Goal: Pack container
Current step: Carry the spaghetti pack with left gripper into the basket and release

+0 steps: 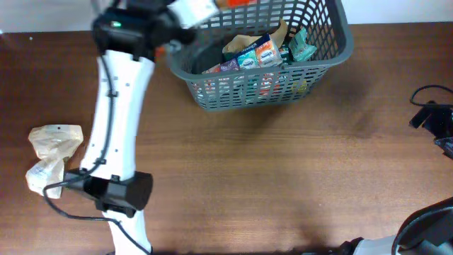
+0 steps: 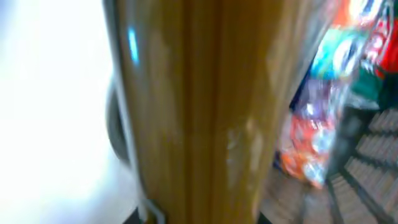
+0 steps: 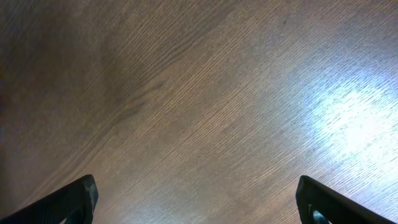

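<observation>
hovering over bare table (image 3: 205, 93), the right pincer (image 3: 196, 190) is spread wide. its finger tips (image 3: 78, 198) sit at the two bottom corners of the wrist view, with nothing between them and nothing touched. overhead, the right arm (image 1: 433, 119) sits at the right edge, well apart from the container. crumpled cream bags (image 1: 51, 156) lie near-left on the table, just beside the left arm (image 1: 117, 120). that arm reaches away up the left side toward the far edge, and the left pincer (image 1: 177, 20) is at the container's left rim. its wrist view is badly blurred: an amber-brown packet (image 2: 205, 112) fills the middle, right up against the lens, and the fingers are hidden, so i cannot tell whether it is clamped or released. overhead shows a blurred white-and-orange shape (image 1: 202, 7) just past the pincer tip, over the rim. the container (image 1: 241, 95) stands upright at far centre, just right of the left pincer, part full of coloured snack packets (image 1: 258, 53). the same packets and the lattice wall show to the right of the amber-brown packet in the left wrist view.
</observation>
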Action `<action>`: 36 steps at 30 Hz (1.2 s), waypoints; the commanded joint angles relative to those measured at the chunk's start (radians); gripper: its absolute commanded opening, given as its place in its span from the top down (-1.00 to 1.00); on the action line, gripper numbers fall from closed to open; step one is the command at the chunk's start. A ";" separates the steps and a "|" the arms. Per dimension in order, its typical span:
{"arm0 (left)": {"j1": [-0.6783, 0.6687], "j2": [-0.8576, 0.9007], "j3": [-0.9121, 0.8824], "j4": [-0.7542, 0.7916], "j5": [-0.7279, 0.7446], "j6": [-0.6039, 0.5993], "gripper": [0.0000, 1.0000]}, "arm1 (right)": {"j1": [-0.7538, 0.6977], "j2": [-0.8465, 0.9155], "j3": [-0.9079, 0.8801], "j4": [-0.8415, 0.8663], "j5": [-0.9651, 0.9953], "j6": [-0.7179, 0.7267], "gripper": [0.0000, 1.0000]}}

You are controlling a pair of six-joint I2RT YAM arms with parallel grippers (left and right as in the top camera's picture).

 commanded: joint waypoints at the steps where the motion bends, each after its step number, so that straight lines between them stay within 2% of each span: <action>1: -0.048 -0.008 0.039 0.137 -0.017 0.226 0.96 | -0.002 0.003 -0.005 -0.001 -0.002 0.008 -0.99; 5: -0.078 0.074 0.039 0.246 0.079 0.264 0.96 | -0.002 0.003 -0.005 -0.001 -0.002 0.008 -0.99; 13: -0.114 0.209 0.039 0.258 0.114 0.262 0.96 | -0.002 0.003 -0.005 -0.001 -0.002 0.008 -0.98; 17: -0.118 0.259 0.039 0.260 0.114 0.174 0.96 | -0.002 0.003 -0.005 -0.001 -0.002 0.008 -0.98; 18: -0.118 0.270 0.039 0.260 0.113 0.152 0.91 | -0.002 0.003 -0.005 -0.001 -0.002 0.008 -0.98; 22: -0.118 0.283 0.039 0.255 0.096 0.056 0.21 | -0.002 0.003 -0.005 -0.001 -0.002 0.008 -0.98; 24: -0.118 0.275 0.043 0.256 0.059 0.005 -0.06 | -0.002 0.003 -0.005 -0.001 -0.002 0.008 -0.98; 25: -0.118 0.255 0.043 0.253 0.005 -0.068 -0.17 | -0.002 0.003 -0.005 -0.001 -0.002 0.008 -0.98; 27: -0.117 0.219 0.043 0.230 -0.056 -0.143 -0.24 | -0.002 0.003 -0.005 -0.001 -0.002 0.008 -0.99; 30: -0.105 0.132 0.043 0.144 -0.266 -0.245 -0.26 | -0.002 0.003 -0.005 -0.001 -0.002 0.008 -0.98; 32: -0.090 0.082 0.043 0.090 -0.348 -0.303 -0.27 | -0.002 0.003 -0.005 -0.001 -0.002 0.008 -0.98; 36: -0.026 -0.018 0.037 0.041 -0.351 -0.407 -0.27 | -0.002 0.003 -0.005 -0.001 -0.002 0.008 -0.98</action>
